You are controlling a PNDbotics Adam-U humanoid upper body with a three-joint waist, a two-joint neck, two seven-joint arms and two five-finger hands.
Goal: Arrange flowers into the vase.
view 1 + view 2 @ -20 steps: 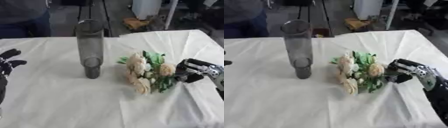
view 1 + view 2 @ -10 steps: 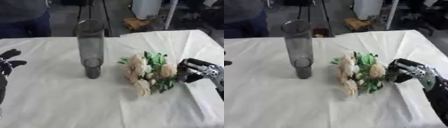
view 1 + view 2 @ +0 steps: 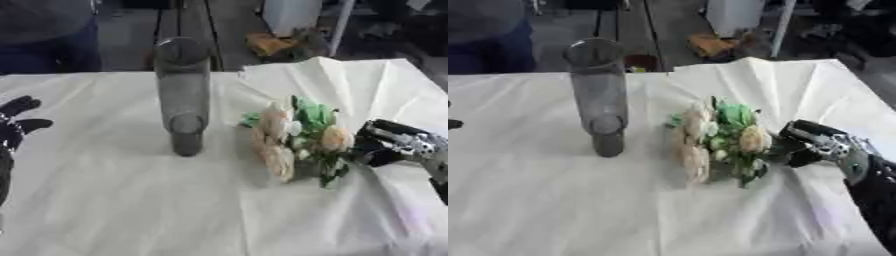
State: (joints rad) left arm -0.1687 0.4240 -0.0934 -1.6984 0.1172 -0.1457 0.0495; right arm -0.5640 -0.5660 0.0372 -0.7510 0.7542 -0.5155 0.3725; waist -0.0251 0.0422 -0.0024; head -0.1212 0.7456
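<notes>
1. Little has moved since a second ago: the right hand [image 3: 820, 147] remains at the stem end of the flowers [image 3: 715, 137], and the bunch lies in the same spot on the counter [image 3: 131, 210].
2. Nearest the camera, the white cloth covers the counter, wrinkled and creased below the right hand's fingers.
3. On the robot's left edge, the left hand [image 3: 16, 125] rests idle with its fingers relaxed and spread, pointing inward over the counter, holding nothing and well apart from everything else.
4. The right hand comes in from the right, its fingers curled toward the stem end of the flowers; whether they are clamped on the stems or only touching them cannot be told.
5. The flowers lie on their side on the cloth, just left of the right hand's fingers: cream-coloured blooms with green leaves, the blooms pointing away from the fingers.
6. Left of the bunch, and farther from the right hand's fingers, the vase [image 3: 182, 95] stands upright: a tall, clear, grey-tinted cylinder with nothing seen inside it. It is near the flowers but not touching them.
7. Beyond the right hand's fingers, the cloth folds into a raised ridge at the far edge of the counter.
</notes>
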